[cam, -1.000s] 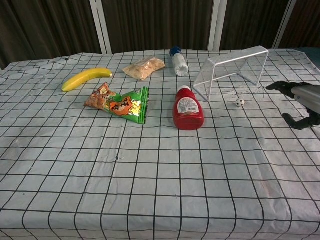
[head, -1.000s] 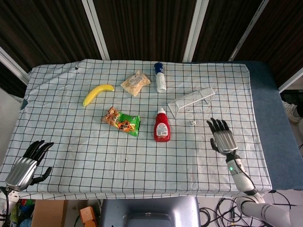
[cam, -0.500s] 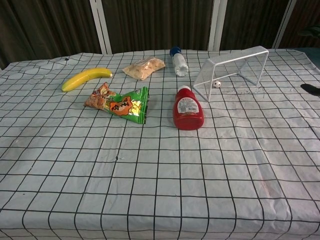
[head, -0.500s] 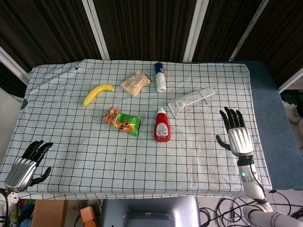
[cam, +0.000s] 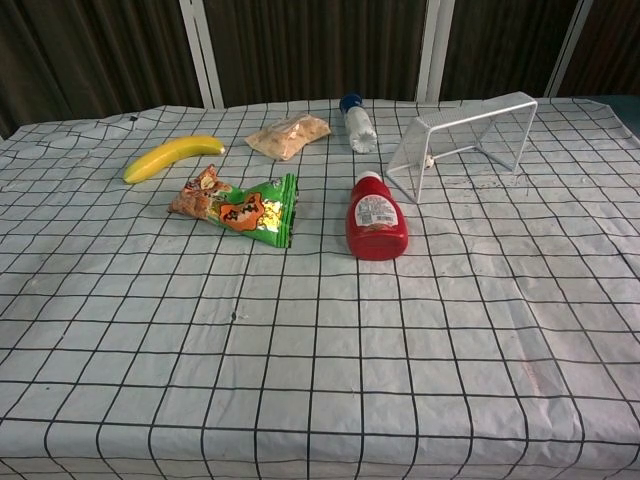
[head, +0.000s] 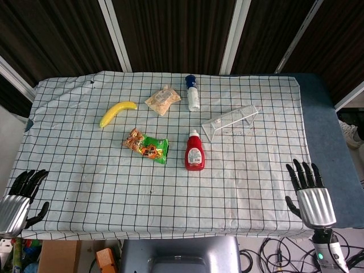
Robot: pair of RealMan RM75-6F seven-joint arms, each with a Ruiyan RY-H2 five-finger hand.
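My left hand (head: 17,202) hangs at the table's front left corner, fingers spread, holding nothing. My right hand (head: 310,193) is at the front right corner, fingers also spread and empty. Neither hand shows in the chest view. A small white wire goal (head: 230,121) (cam: 465,140) stands right of centre, with a tiny ball (cam: 427,161) just inside its mouth. A red ketchup bottle (head: 194,151) (cam: 375,217) lies beside the goal. Both hands are far from every object.
A banana (head: 117,112) (cam: 172,156), a green snack bag (head: 148,146) (cam: 240,209), a pale pouch (head: 163,99) (cam: 287,135) and a blue-capped bottle (head: 193,92) (cam: 357,121) lie on the checked cloth (head: 102,170). Dark blue table edge (head: 330,148) shows at right.
My right hand pulled back from beside the goal to the front right corner. The tiny ball rolled from in front of the goal into its mouth. My left hand drew back slightly.
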